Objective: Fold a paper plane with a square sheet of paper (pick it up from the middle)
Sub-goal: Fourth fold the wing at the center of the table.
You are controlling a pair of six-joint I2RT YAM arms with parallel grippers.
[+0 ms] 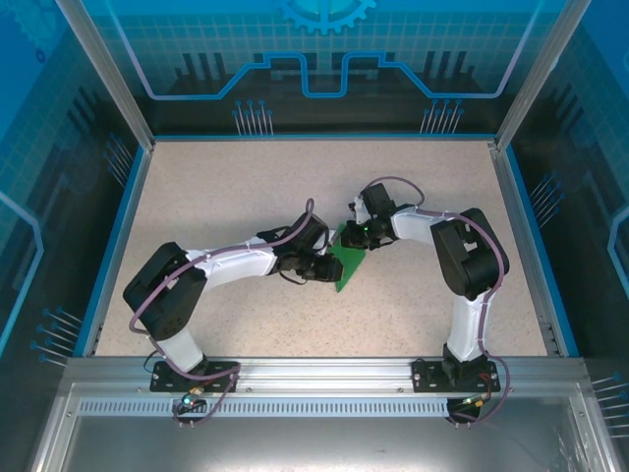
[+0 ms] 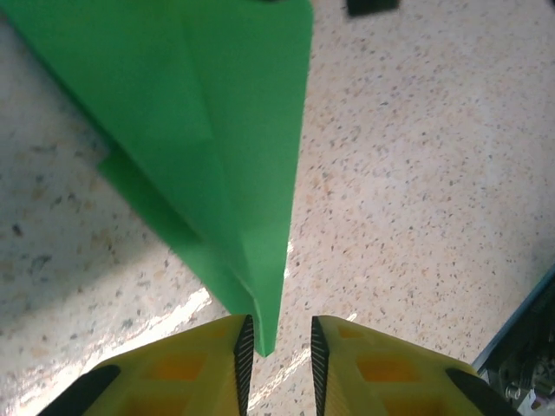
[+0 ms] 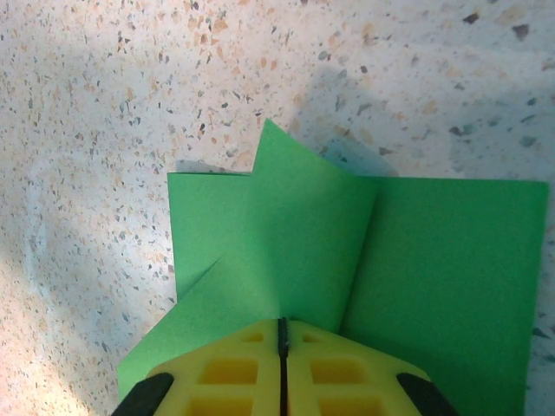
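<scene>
The square sheet of paper [image 1: 348,265] is bright green and folded partway into a pointed shape, lying mid-table between both arms. In the left wrist view its narrow tip [image 2: 264,321] reaches in between my left gripper [image 2: 277,351] fingers. That tip lies against the left pad, with a gap to the right pad, so this gripper is open. From above, the left gripper [image 1: 324,269] sits at the paper's left edge. My right gripper [image 3: 282,325] is shut on a raised fold of the paper [image 3: 303,234], whose flaps spread over the table; from above, this gripper [image 1: 357,236] is at the paper's far end.
The speckled beige table [image 1: 246,197] is ringed by a blue rim [image 1: 116,236] and clear enclosure walls. The blue rim [image 2: 520,321] also shows close on the right in the left wrist view. Both arms angle inward toward the centre.
</scene>
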